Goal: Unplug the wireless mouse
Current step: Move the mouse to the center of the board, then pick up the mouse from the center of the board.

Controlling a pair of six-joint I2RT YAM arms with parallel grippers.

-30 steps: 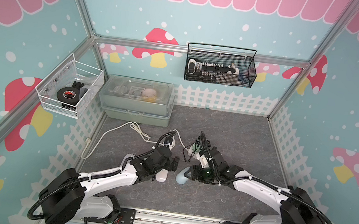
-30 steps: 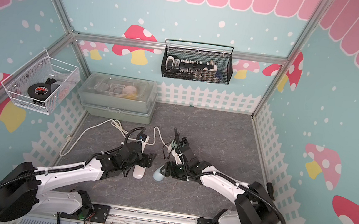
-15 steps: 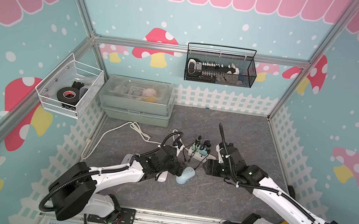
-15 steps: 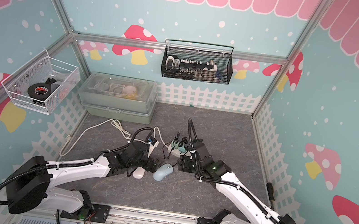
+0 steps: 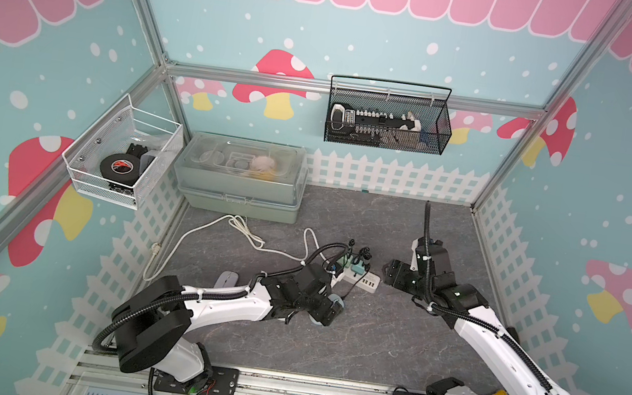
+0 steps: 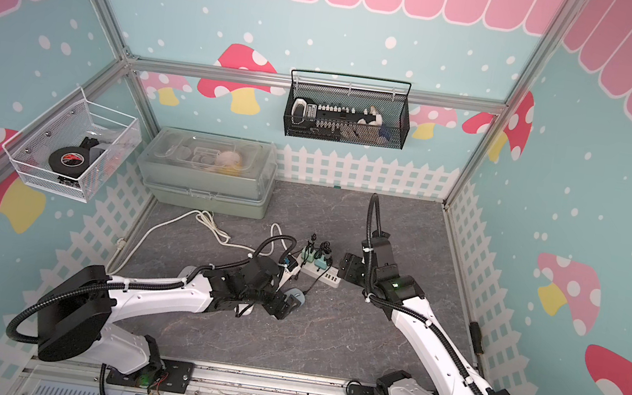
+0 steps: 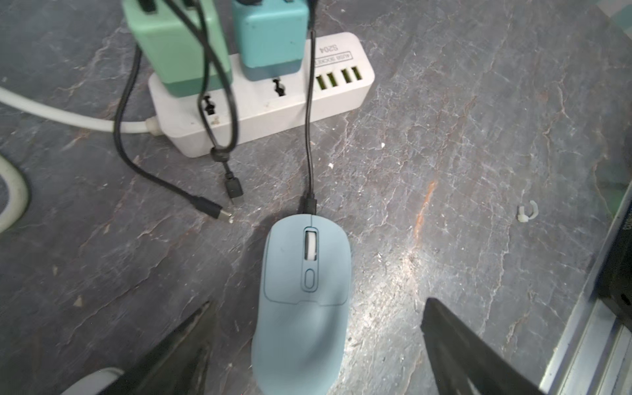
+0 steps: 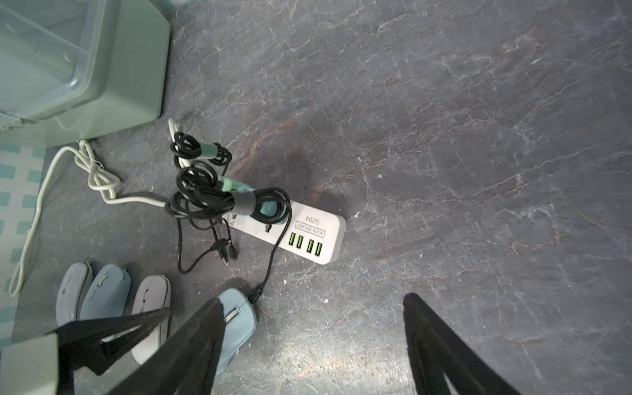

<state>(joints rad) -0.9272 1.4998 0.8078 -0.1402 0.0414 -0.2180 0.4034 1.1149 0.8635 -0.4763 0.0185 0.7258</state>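
The light blue wireless mouse (image 7: pixel 304 290) lies on the grey floor, and a black cable plug (image 7: pixel 309 201) sits in its front end. That cable runs up to the teal charger (image 7: pixel 270 34) on the white power strip (image 7: pixel 260 102). My left gripper (image 7: pixel 318 302) is open and straddles the mouse, one finger on each side, not touching it. In a top view the mouse (image 6: pixel 297 297) peeks out under the left gripper (image 6: pixel 284 307). My right gripper (image 8: pixel 312 298) is open and empty, raised beside the strip's USB end (image 5: pixel 363 281).
Three other mice (image 8: pixel 106 290) lie in a row left of the blue one. Two loose black cable ends (image 7: pixel 222 213) rest near the strip. A green charger (image 7: pixel 171 44) is also plugged in. A white cord (image 5: pixel 191 239) trails to the left fence, and a storage box (image 5: pixel 241 179) stands at the back.
My right gripper has drawn away from the mouse to the right and has opened wider. My left gripper has slid right, over the blue mouse.
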